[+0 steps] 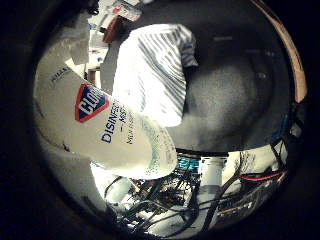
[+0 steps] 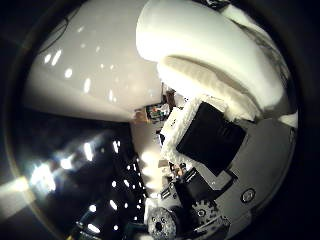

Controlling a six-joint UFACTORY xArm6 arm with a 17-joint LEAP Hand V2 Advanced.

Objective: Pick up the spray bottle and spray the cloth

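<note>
Spray bottle [image 1: 107,132]: white body, label w/ red-and-blue badge, dark blue print; lower part translucent w/ pale green speckle. Cloth [image 1: 152,70]: white w/ thin grey-blue stripes. Table [image 1: 235,90]: dark grey top, light wood-tone edge. Hand [image 2: 210,135]: white and black parts; white padded finger, black block, dark geared bits.

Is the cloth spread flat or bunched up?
Bunched. The striped cloth lies on the dark table in a rumpled heap with folds, beyond the bottle close to the palm.
</note>
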